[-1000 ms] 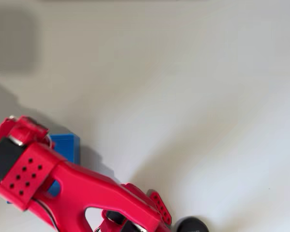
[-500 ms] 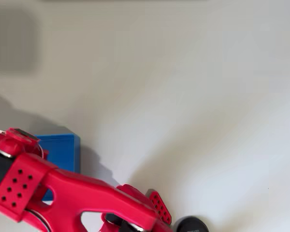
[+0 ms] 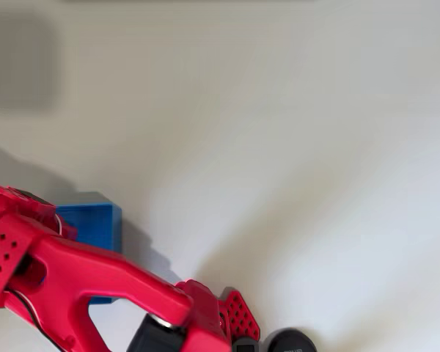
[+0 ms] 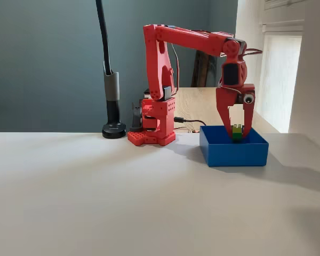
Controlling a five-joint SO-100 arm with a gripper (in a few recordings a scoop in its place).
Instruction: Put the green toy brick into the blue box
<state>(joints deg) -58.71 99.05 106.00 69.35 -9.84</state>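
**Brick held inside the box**

Brick count is one: a tiny lime-and-dark-green studded plastic brick (image 4: 237, 132), clamped between the fingers of the red two-finger gripper (image 4: 237, 133), down inside the single square, shallow, bright blue plastic box (image 4: 233, 152). The fixed view alone shows this grasp. From overhead, the red arm (image 3: 95, 271) covers most of the box (image 3: 95, 224). Beside the arm's base stands one black lamp post (image 4: 110, 90).

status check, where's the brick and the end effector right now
End effector shut on green toy brick, low inside blue box. Brick not yet released. Nothing in the way.
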